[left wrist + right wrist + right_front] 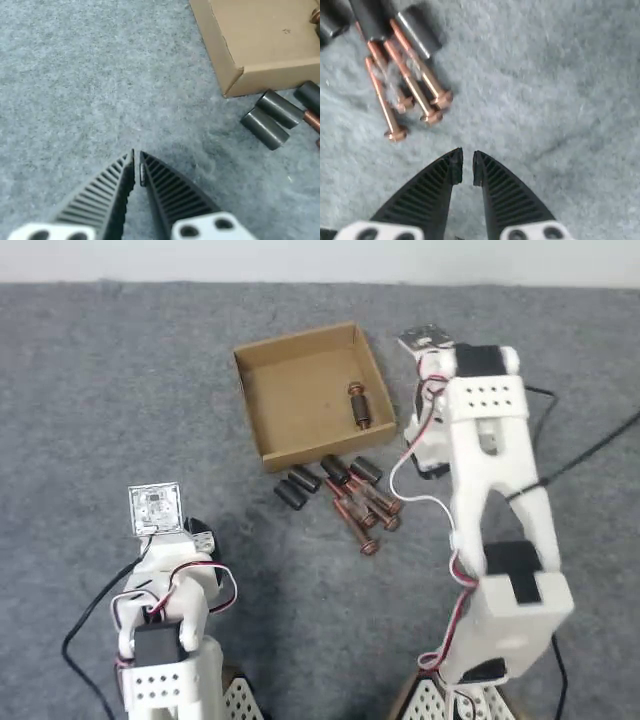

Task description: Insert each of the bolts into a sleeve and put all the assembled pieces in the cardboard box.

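Left pincer [137,162]: jaws drawn narrow, tips almost meeting, nothing between them. It hangs over bare grey bench [75,75], well apart from the parts. Right pincer [467,165]: also narrow, with a thin slit between the ribbed fingers [500,190], and empty, just short of the bolt heads. In the high view I place the left arm [165,580] at the near left of the bench and the right arm [490,440] stretched along the far right, beside the box. Ahead of the right pincer I count four copper bolts [407,77] lying in a loose fan, heads toward the pincer, shanks running to the black sleeves [417,30]. Whether any shank sits inside a sleeve I cannot tell. From above, the bolts [365,512] lie just outside the near right corner of the cardboard box [300,340]. Two sleeves [350,470] are at their far ends. Two further sleeves [298,486] lie side by side, slightly to the left, near the box's front wall and apart from the bolts. The left wrist view shows that same pair [272,119] just beyond the box corner [270,77]. The box stands open, and on its floor, near the right wall, lies one assembled piece [359,406], a bolt through a sleeve.
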You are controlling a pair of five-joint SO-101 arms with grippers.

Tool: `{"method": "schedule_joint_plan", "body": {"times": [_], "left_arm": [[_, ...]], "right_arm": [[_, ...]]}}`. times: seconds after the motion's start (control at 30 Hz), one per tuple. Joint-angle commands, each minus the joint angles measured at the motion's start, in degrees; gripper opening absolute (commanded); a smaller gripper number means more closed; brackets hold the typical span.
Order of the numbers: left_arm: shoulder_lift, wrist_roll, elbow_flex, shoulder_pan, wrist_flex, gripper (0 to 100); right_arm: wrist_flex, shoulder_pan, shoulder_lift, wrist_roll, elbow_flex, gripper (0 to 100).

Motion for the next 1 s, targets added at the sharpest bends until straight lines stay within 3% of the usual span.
{"method": "schedule_joint_plan", "body": {"times": [0.0, 0.2, 0.37, 0.97], "left_arm": [[-0.53, -0.70, -1.01, -0.26, -1.14, 1], [-0.53, -0.70, -1.01, -0.26, -1.05, 1], [-0.53, -0.70, -1.01, -0.26, -1.05, 1], [-0.53, -0.70, -1.01, 0.00, -1.41, 1]], "right_arm": [[-0.92, 2.33, -6.99, 1.23, 3.16, 0.7], [-5.14, 2.24, -8.40, 1.85, 7.91, 0.9], [-6.37, 0.57, -8.92, 11.96, 11.34, 0.8], [-19.03, 0.40, -8.92, 11.87, 26.55, 0.9]]}}
